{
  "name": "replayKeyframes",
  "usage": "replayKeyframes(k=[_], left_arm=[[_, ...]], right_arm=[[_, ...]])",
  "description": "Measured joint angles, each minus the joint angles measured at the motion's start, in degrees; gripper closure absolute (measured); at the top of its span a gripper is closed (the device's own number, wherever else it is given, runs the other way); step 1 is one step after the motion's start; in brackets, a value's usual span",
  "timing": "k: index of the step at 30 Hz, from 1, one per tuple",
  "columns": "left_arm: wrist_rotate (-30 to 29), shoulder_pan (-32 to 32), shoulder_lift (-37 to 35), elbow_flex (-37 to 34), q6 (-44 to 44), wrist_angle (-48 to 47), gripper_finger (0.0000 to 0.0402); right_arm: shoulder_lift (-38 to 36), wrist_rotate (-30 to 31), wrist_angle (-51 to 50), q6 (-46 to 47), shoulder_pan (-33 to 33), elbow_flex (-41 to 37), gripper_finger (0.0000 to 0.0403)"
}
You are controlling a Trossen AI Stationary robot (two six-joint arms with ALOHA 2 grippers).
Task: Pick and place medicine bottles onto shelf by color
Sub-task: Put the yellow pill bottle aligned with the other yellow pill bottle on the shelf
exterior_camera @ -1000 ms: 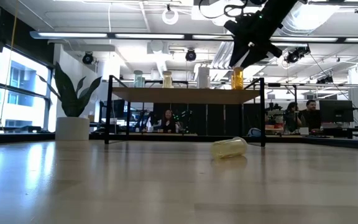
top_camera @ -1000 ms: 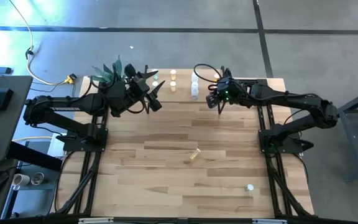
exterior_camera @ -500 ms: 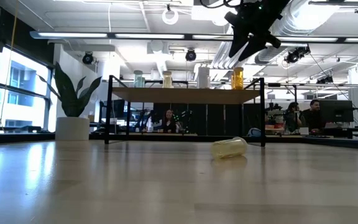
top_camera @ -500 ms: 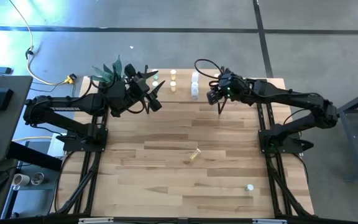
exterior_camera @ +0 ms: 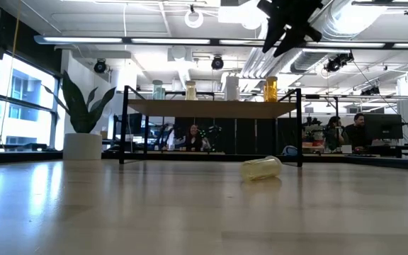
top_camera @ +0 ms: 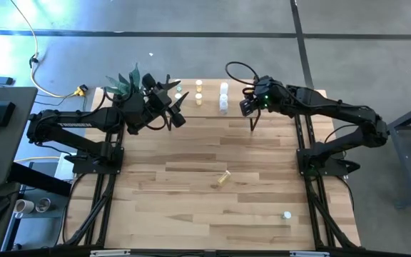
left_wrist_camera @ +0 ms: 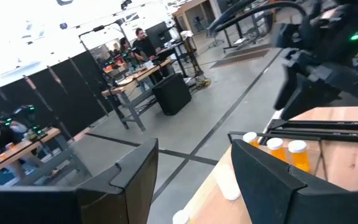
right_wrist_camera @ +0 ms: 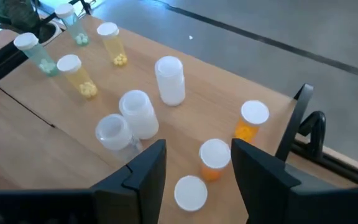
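- Pale wood forms the top of the shelf (right_wrist_camera: 185, 146), which stands at the table's (top_camera: 191, 207) twelve o'clock edge on thin black legs; the bottles on it are grouped by colour, evidently the sorting the task asks for.
- Seen from the right wrist, the green bottles (right_wrist_camera: 33, 53) stand at one end, then the yellow bottles (right_wrist_camera: 79, 74), then the white bottles (right_wrist_camera: 138, 112), with the orange bottles (right_wrist_camera: 213, 158) at the other end, all upright with caps up.
- The right gripper (right_wrist_camera: 194, 168) hangs above the orange group with its fingers (right_wrist_camera: 263, 171) spread apart and nothing between them; my reading is that it is still rising away from that group, free for another pickup.
- One yellow bottle (exterior_camera: 261, 168) lies on its side near the table's middle, at about six o'clock from the shelf, so it would need a grasp across its body.
- A white-capped bottle (top_camera: 287, 214) sits far off near the table's five o'clock corner, well apart from everything else.
- The left gripper (top_camera: 179, 114) waits at the shelf's nine o'clock end beside the potted plant (top_camera: 123, 84), fingers parted and empty.
- Judged from this layout, most bottles are sorted and two remain on the table.
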Motion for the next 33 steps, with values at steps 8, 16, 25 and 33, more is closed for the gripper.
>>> replayKeyframes(k=[8, 16, 25, 33], left_arm=[[-1.6, -1.1, -0.2, 0.0, 0.0, 0.0, 0.0208], [-2.0, -2.1, -0.6, 0.0, -0.1, 0.0, 0.0208], [-3.0, -3.7, -0.6, 0.0, -3.3, 0.0, 0.0208], [-2.8, -3.8, -0.6, 0.0, -5.7, 0.0, 0.0208]], right_arm=[[-0.3, 0.0, -3.3, 2.9, 3.6, 0.6, 0.0231], [-3.0, 2.5, -8.5, 10.0, 10.7, 0.6, 0.0231], [-4.6, 7.5, -20.0, 29.0, 23.3, 0.6, 0.0231], [-4.6, 6.2, -23.6, 43.6, 32.4, -1.5, 0.0231]])
